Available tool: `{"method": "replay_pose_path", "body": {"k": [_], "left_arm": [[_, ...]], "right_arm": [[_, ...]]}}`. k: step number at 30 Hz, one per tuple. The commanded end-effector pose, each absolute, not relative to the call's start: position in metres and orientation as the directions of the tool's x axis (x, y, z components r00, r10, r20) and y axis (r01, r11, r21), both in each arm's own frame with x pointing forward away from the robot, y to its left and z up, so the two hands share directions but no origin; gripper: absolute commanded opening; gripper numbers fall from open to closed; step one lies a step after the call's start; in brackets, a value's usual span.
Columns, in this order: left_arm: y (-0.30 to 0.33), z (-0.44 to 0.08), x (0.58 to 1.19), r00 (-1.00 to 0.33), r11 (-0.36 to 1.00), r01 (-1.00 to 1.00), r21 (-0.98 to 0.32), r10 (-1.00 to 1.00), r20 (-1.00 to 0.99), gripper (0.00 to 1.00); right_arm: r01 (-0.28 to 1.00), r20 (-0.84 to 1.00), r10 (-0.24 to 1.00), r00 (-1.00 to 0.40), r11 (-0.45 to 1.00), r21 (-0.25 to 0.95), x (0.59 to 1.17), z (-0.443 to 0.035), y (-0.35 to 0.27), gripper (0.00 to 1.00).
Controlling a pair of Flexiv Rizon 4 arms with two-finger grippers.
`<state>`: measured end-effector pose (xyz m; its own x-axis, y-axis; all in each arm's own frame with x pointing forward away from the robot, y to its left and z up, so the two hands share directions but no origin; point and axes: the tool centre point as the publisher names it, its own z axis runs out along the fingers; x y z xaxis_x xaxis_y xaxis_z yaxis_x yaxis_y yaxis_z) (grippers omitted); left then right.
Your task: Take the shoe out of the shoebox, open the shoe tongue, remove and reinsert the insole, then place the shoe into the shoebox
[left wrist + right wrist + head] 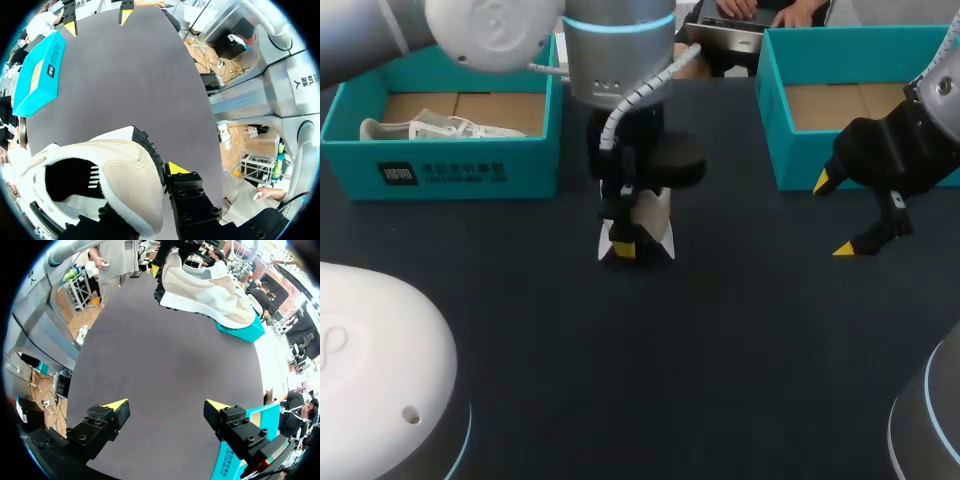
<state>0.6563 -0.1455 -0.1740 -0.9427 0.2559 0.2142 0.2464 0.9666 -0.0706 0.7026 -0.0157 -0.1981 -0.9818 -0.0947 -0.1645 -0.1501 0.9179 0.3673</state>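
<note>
1. Two teal shoeboxes stand at the far side of the dark table. The left shoebox has a white shoe lying on its brown floor. The right shoebox shows only its bare brown floor, as far as you can see into it.
2. Your shoe is out of both boxes. It is a beige and white sneaker with a dark lining, and it is above the middle of the table, between the two shoeboxes and a little nearer to you than they are.
3. Your left gripper has hold of the shoe at the heel. In the left wrist view only one of its yellow tips shows, pressed against the outside of the heel; the other finger is hidden by the shoe's collar. The fingers are closed down to the thickness of the heel wall.
4. From the right wrist view you see the shoe from its side, with the white sole turned toward the table and the toe pointing toward the left shoebox. The sole hangs well clear of the table.
5. Your right gripper is wide open and holds nothing — only bare table lies between its two yellow tips. It is just in front of the right shoebox, well apart from the shoe, and its fingers point mostly down at the table.
6. The tongue and the insole are not clear enough to describe — inside the shoe's opening you see only the dark lining.
</note>
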Motion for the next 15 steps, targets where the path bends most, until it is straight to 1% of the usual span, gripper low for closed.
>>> {"method": "replay_pose_path", "body": {"k": [1, 8, 10, 12, 14, 15], "left_arm": [[-0.136, -0.158, 0.658, -0.944, 0.966, 0.246, -0.082, 0.257, 0.206, 0.00], [-0.136, -0.158, 0.658, -0.944, 0.966, 0.246, -0.082, 0.257, 0.206, 0.00], [-0.135, -0.160, 0.665, -0.958, 0.969, 0.231, -0.091, 0.243, 0.153, 0.00], [-0.126, -0.155, 0.682, -0.944, 0.962, 0.252, -0.105, 0.268, 0.194, 0.00], [-0.116, -0.151, 0.701, -0.956, 0.964, 0.239, -0.114, 0.254, 0.148, 0.00], [-0.109, -0.149, 0.711, -0.954, 0.964, 0.242, -0.114, 0.258, 0.156, 0.00]], "right_arm": [[-0.150, -0.164, -0.095, -0.982, 0.918, 0.366, 0.703, -0.199, -0.015, 1.00], [-0.150, -0.164, -0.095, -0.982, 0.918, 0.366, 0.703, -0.199, -0.015, 1.00], [-0.150, -0.164, -0.095, -0.982, 0.918, 0.366, 0.703, -0.199, -0.015, 1.00], [-0.150, -0.164, -0.095, -0.982, 0.918, 0.366, 0.703, -0.199, -0.015, 1.00], [-0.150, -0.164, -0.095, -0.982, 0.918, 0.366, 0.703, -0.199, -0.015, 1.00], [-0.150, -0.164, -0.095, -0.982, 0.918, 0.366, 0.703, -0.199, -0.015, 1.00]]}}
